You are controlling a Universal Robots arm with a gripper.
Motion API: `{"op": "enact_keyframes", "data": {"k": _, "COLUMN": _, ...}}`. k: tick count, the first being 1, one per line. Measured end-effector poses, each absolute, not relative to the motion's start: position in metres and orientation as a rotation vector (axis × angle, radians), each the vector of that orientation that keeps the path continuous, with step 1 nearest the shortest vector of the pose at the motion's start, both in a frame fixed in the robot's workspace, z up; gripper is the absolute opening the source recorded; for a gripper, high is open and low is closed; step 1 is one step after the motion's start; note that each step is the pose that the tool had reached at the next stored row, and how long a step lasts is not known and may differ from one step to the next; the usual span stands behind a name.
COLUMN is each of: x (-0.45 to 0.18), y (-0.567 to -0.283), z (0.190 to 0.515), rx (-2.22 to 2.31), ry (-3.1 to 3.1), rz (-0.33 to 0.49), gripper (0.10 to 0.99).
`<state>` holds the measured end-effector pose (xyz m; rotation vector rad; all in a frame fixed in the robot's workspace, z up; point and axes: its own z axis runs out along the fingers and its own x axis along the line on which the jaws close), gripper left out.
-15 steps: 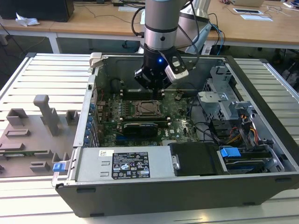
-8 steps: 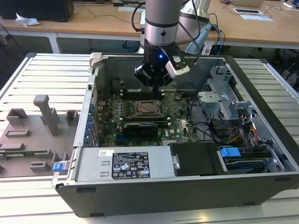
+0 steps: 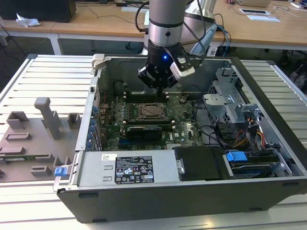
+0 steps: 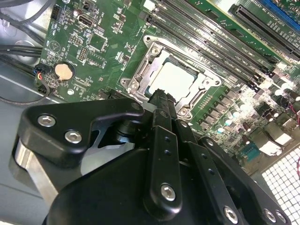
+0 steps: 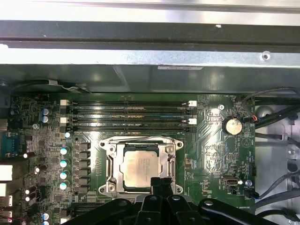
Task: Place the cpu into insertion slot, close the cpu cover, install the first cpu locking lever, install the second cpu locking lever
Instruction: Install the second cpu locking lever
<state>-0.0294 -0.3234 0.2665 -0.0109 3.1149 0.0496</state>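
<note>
The worktop (image 3: 43,72) is a slatted pale metal surface carrying an open computer case (image 3: 192,191) with its side panel off. To the exterior view's left of the case lies a grey tray (image 3: 29,143) with upright moulded holders. Inside the case, a green circuit board (image 3: 182,120) covers the floor, a power supply box (image 3: 124,167) with a label sits along the near wall, and a metal drive cage (image 3: 230,103) with cables stands toward the exterior view's right.

The robot arm (image 3: 165,21) comes down from above into the case, its black pincer (image 3: 163,88) hanging just over the far edge of the socket area. In both wrist views the fingertips (image 5: 161,185) sit pressed together with no gap and nothing between them — clenched, empty.

The insertion slot (image 5: 143,166) lies in the middle of the board, below four long memory slots (image 5: 131,115). The cpu (image 5: 140,168) is seated flat in it, pale metal top facing up. The cpu cover (image 5: 112,164) lies flat over the socket, framing the chip through its window; in the second wrist view the cover (image 4: 154,54) shows the same way, with the chip (image 4: 176,77) inside it. Whether the locking levers are latched cannot be told.

A round coin battery (image 5: 232,125) sits on the board beside the socket — well apart from the pincer.
</note>
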Motion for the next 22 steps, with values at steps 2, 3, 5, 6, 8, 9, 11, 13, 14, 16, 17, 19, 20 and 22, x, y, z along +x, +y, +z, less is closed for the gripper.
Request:
{"op": "enact_keyframes", "data": {"k": 2, "x": -0.029, "y": -0.323, "z": 0.267, "rx": -0.011, "ry": 3.115, "rz": 0.05, "gripper": 0.106}}
{"op": "enact_keyframes", "data": {"k": 3, "x": -0.029, "y": -0.323, "z": 0.267, "rx": -0.011, "ry": 3.115, "rz": 0.05, "gripper": 0.106}}
{"op": "enact_keyframes", "data": {"k": 5, "x": -0.029, "y": -0.324, "z": 0.267, "rx": -0.011, "ry": 3.115, "rz": 0.049, "gripper": 0.106}}
{"op": "enact_keyframes", "data": {"k": 6, "x": -0.029, "y": -0.324, "z": 0.267, "rx": -0.011, "ry": 3.115, "rz": 0.049, "gripper": 0.106}}
{"op": "enact_keyframes", "data": {"k": 8, "x": -0.029, "y": -0.326, "z": 0.267, "rx": -0.011, "ry": 3.115, "rz": 0.05, "gripper": 0.106}}
{"op": "enact_keyframes", "data": {"k": 9, "x": -0.029, "y": -0.328, "z": 0.267, "rx": -0.011, "ry": 3.115, "rz": 0.05, "gripper": 0.106}}
{"op": "enact_keyframes", "data": {"k": 11, "x": -0.029, "y": -0.33, "z": 0.266, "rx": -0.011, "ry": 3.115, "rz": 0.049, "gripper": 0.106}}
{"op": "enact_keyframes", "data": {"k": 13, "x": -0.029, "y": -0.333, "z": 0.266, "rx": -0.011, "ry": 3.115, "rz": 0.05, "gripper": 0.106}}
{"op": "enact_keyframes", "data": {"k": 14, "x": -0.029, "y": -0.336, "z": 0.266, "rx": -0.011, "ry": 3.115, "rz": 0.05, "gripper": 0.106}}
{"op": "enact_keyframes", "data": {"k": 16, "x": -0.029, "y": -0.348, "z": 0.266, "rx": -0.011, "ry": 3.115, "rz": 0.05, "gripper": 0.106}}
{"op": "enact_keyframes", "data": {"k": 17, "x": -0.029, "y": -0.35, "z": 0.266, "rx": -0.011, "ry": 3.115, "rz": 0.05, "gripper": 0.106}}
{"op": "enact_keyframes", "data": {"k": 19, "x": -0.029, "y": -0.353, "z": 0.265, "rx": -0.011, "ry": 3.115, "rz": 0.05, "gripper": 0.106}}
{"op": "enact_keyframes", "data": {"k": 20, "x": -0.029, "y": -0.354, "z": 0.265, "rx": -0.011, "ry": 3.115, "rz": 0.05, "gripper": 0.106}}
{"op": "enact_keyframes", "data": {"k": 22, "x": -0.029, "y": -0.355, "z": 0.262, "rx": -0.011, "ry": 3.115, "rz": 0.05, "gripper": 0.106}}
